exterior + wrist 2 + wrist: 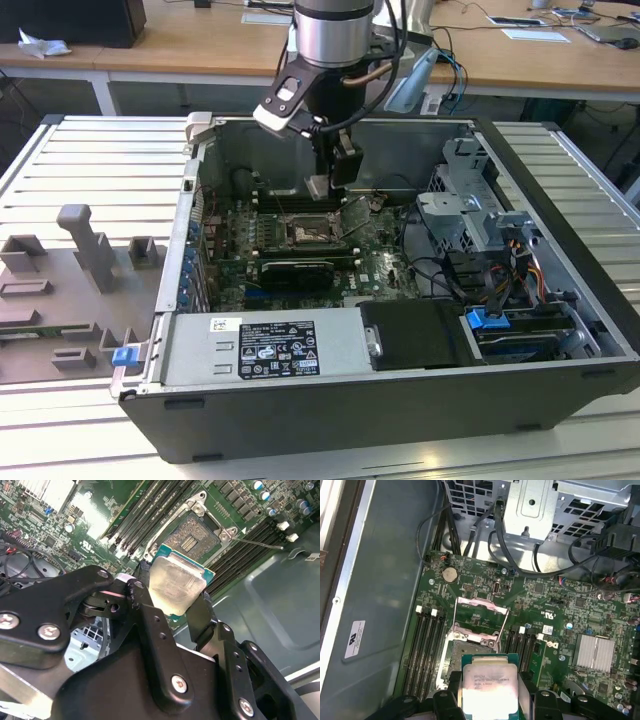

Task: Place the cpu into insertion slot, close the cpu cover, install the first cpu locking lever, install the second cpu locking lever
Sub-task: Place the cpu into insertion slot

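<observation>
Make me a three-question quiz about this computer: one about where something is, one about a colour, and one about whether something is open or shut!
1. The cpu cover by the insertion slot is: A. shut, B. swung open, C. taken away.
2. The circuit board is: A. green, B. red, C. white.
3. The cpu is: A. in the insertion slot, B. lying on the circuit board, C. held in the gripper.

Answers:
1 B, the frame stands raised and the slot's contacts lie bare.
2 A, green shows all around the slot.
3 C, the gripper clamps it by its edges above the board.
</observation>
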### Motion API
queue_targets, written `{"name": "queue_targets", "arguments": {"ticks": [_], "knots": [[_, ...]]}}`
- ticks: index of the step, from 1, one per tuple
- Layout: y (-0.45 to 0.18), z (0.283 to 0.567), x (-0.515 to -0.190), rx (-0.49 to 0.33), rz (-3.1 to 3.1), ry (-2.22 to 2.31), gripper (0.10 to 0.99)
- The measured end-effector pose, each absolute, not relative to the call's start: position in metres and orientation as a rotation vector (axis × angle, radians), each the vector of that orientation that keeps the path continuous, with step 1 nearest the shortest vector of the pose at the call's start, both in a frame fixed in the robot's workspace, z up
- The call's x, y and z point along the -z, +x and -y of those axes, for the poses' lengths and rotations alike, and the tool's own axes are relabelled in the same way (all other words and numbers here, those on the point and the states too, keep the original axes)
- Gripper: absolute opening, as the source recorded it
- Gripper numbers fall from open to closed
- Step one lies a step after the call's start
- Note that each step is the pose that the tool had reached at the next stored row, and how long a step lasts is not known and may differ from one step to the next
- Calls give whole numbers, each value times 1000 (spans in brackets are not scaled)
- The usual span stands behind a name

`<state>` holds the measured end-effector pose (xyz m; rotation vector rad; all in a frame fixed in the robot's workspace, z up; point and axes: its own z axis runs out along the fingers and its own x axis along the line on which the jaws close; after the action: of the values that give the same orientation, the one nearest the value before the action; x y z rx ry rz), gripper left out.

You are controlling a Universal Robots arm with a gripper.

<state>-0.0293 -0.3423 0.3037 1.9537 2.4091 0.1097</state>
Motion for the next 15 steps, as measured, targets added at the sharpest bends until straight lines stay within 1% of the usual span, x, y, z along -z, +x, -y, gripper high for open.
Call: {"name": "queue_targets", "arguments": {"ticks": [8,15], "knots": [[-30,341,-284,-111,-2409,1955,533],[-30,341,-280,-111,-2409,1955,533]]}}
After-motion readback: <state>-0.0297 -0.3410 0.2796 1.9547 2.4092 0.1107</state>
